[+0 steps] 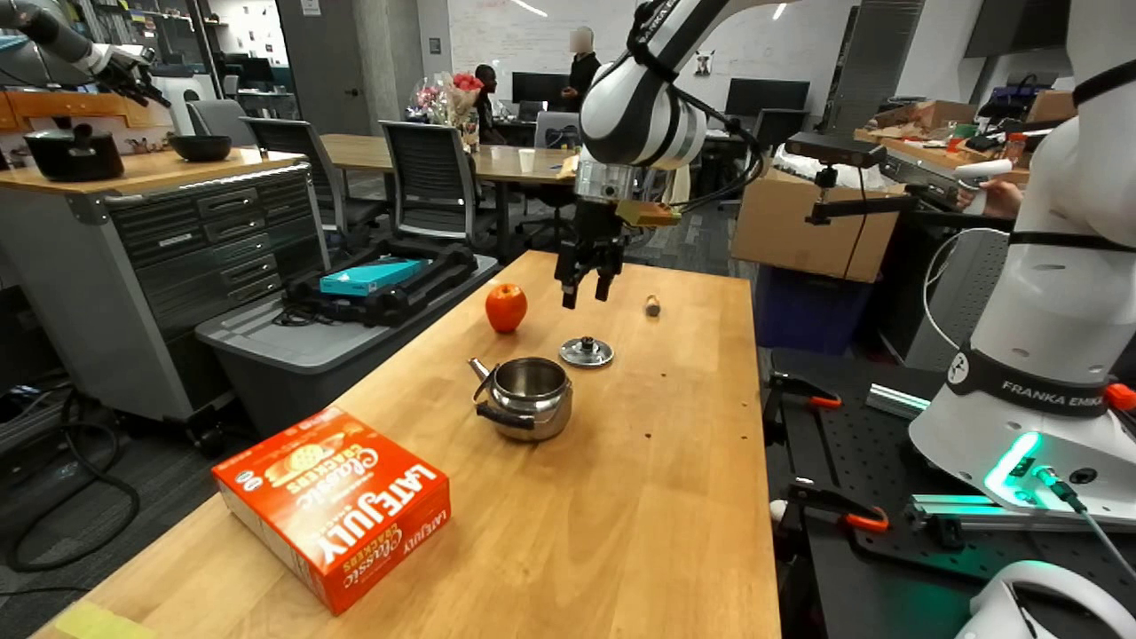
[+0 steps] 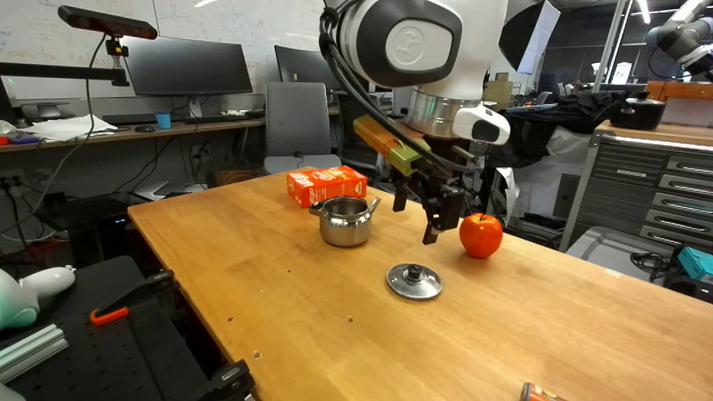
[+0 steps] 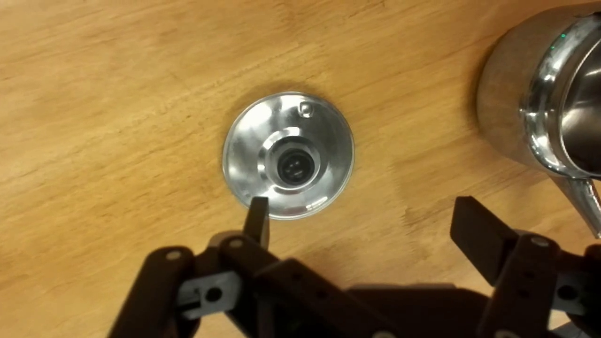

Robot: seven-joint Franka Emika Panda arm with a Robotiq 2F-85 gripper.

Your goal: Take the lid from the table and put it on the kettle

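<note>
The lid, a flat round silvery disc with a dark centre knob, lies on the table in both exterior views (image 1: pixel 600 357) (image 2: pixel 402 285) and in the wrist view (image 3: pixel 328 150). The kettle, a squat shiny steel vessel, stands uncovered beside it in both exterior views (image 1: pixel 548 417) (image 2: pixel 345 231). It is cut off at the right of the wrist view (image 3: pixel 504 98). My gripper (image 1: pixel 586 295) is open and empty, above the table near the lid, and touches neither. It also shows in an exterior view (image 2: pixel 415 224). In the wrist view (image 3: pixel 360 202), one fingertip overlaps the lid's lower edge.
A red apple-like ball (image 1: pixel 506 309) stands near the lid, also in an exterior view (image 2: pixel 481 236). An orange-red cracker box (image 1: pixel 342 497) lies beyond the kettle (image 2: pixel 328 185). A small cylinder (image 1: pixel 652 306) lies on the wooden table (image 1: pixel 657 515).
</note>
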